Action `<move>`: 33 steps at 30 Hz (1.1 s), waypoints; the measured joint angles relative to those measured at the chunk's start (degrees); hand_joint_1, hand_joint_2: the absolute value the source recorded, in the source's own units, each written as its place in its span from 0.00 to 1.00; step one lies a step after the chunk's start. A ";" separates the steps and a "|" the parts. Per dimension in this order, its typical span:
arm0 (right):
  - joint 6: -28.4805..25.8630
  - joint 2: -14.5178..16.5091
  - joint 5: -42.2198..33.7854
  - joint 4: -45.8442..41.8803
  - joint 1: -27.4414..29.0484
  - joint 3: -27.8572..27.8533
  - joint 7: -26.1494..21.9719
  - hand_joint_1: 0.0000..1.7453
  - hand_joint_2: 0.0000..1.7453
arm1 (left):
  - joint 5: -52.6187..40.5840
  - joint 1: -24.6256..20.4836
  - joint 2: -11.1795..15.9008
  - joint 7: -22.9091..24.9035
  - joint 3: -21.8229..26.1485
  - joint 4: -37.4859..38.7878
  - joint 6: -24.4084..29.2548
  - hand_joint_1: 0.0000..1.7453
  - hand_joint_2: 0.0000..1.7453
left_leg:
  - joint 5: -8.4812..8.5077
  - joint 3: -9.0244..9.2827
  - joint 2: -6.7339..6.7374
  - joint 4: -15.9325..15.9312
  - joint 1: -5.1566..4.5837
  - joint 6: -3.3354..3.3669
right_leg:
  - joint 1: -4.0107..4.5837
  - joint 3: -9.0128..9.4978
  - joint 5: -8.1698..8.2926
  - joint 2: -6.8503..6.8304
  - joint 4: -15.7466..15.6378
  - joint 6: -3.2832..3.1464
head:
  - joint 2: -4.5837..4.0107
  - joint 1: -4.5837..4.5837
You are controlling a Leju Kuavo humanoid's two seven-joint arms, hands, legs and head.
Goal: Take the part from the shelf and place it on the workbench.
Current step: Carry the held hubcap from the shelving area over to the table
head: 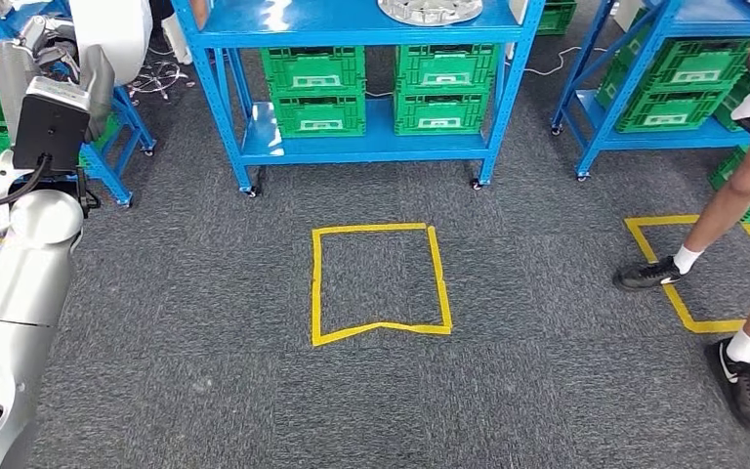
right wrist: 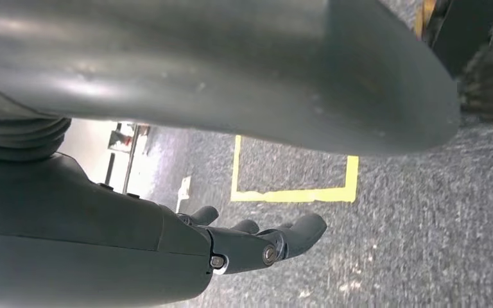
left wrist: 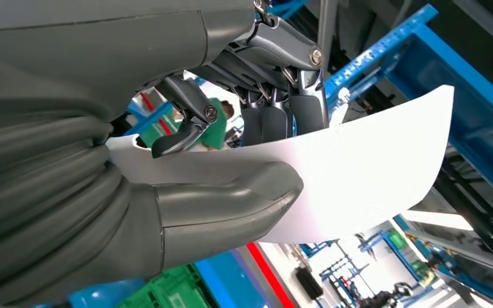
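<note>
Left arm raised at the left side of the head view, silver forearm rising to a black wrist box. The left hand (left wrist: 231,128) grips a thin white curved sheet part (left wrist: 359,173): thick grey thumb (left wrist: 231,205) pressed flat on one face, dark fingers (left wrist: 276,122) hooked over the edge onto the other face, so the sheet is clamped between them. In the head view the same white part (head: 112,34) shows at the top left, held up in the air above the wrist, clear of the floor. Right hand (right wrist: 257,240) hangs low over grey carpet, fingers (right wrist: 305,230) gently curled with nothing in them; cannot tell from this angle whether they are closed together or apart. Straight ahead stands a blue metal shelf rack on castors (head: 371,142), its lower deck holding four green plastic crates (head: 381,88) stacked two by two. On its upper deck, a silvery round metal piece (head: 430,10), cut by the frame edge. A second blue rack (head: 645,127) to the right carries more green crates. On the grey carpet floor (head: 205,322), a yellow tape square (head: 379,283) lies in front of the middle rack, and another yellow tape outline (head: 688,264) lies further right. A person's legs (head: 742,195) stand at the right edge in white socks and black shoes, one shoe (head: 649,274) on the right-hand tape outline.
</note>
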 joint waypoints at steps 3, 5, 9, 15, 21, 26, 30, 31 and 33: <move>-0.02 -0.08 0.00 0.00 0.07 0.00 0.03 0.00 0.00 | -0.03 0.29 -0.04 0.01 0.00 0.01 0.00 1.00 1.00 | 0.27 -0.83 -1.78 0.71 0.08 -0.27 | -0.13 1.36 2.84 0.40 -2.44 -0.13 | 0.00 0.01; -0.02 -0.13 0.00 0.00 0.02 0.00 0.00 0.00 0.00 | -0.03 0.29 -0.05 -0.01 0.00 -0.03 0.00 1.00 1.00 | 0.31 -1.37 -2.81 1.35 0.08 -0.69 | -0.28 5.09 5.71 1.94 -9.93 -0.33 | 0.00 0.00; -0.02 -0.14 0.00 0.00 -0.01 0.00 -0.34 0.00 0.00 | -0.03 0.25 0.10 -0.01 0.00 -0.08 0.00 1.00 1.00 | 1.01 -2.19 -4.47 1.31 0.11 -2.31 | -0.17 6.39 6.65 1.98 -13.29 -1.34 | 0.00 -0.03; 0.00 -0.11 0.02 0.00 0.01 -0.02 -0.14 0.00 0.00 | -0.03 0.39 0.64 -0.04 -0.01 -0.02 0.00 1.00 1.00 | -6.34 -8.09 0.10 14.78 0.26 -3.79 | -0.24 5.93 7.58 -0.75 -13.92 -2.93 | 0.00 -0.72; 0.08 -0.10 0.01 0.00 0.03 -0.02 -0.20 0.00 0.00 | -0.05 0.45 0.66 -0.02 -0.02 -0.14 0.00 1.00 1.00 | -1.15 -0.28 3.05 2.61 -0.34 -2.76 | 0.16 5.93 7.55 -3.81 -13.77 -2.55 | 0.00 -0.69; -0.01 -0.15 0.01 0.00 -0.12 -0.01 -0.13 0.00 0.00 | -0.05 0.21 0.85 -0.02 -0.02 -0.29 0.00 1.00 1.00 | -0.26 0.36 1.70 0.13 -0.32 -1.27 | 0.31 5.84 7.02 -4.34 -13.28 -1.01 | 0.00 -0.62; 0.00 -0.20 0.00 0.00 0.02 0.00 -0.18 0.00 0.00 | -0.05 0.10 0.49 -0.02 -0.02 -0.33 0.00 1.00 1.00 | 0.44 -0.30 -0.11 -0.09 0.08 -0.47 | 0.00 0.18 0.99 -0.08 -1.31 -0.14 | 0.00 -0.26; 0.00 -0.22 0.00 0.00 0.11 0.00 -0.12 0.00 0.00 | -0.05 0.22 0.39 -0.01 -0.02 -0.32 0.00 1.00 1.00 | 0.51 -0.55 -0.74 0.07 0.09 -0.47 | -0.05 -1.05 0.37 0.10 1.19 -0.05 | -0.01 -0.25; -0.01 -0.24 0.00 0.00 0.18 0.00 0.00 0.00 0.00 | -0.05 0.45 0.32 0.01 -0.02 -0.32 0.00 1.00 1.00 | 0.53 -0.93 -1.97 0.55 0.17 -0.62 | -0.18 -0.37 2.38 0.30 -0.34 -0.01 | 0.00 -0.23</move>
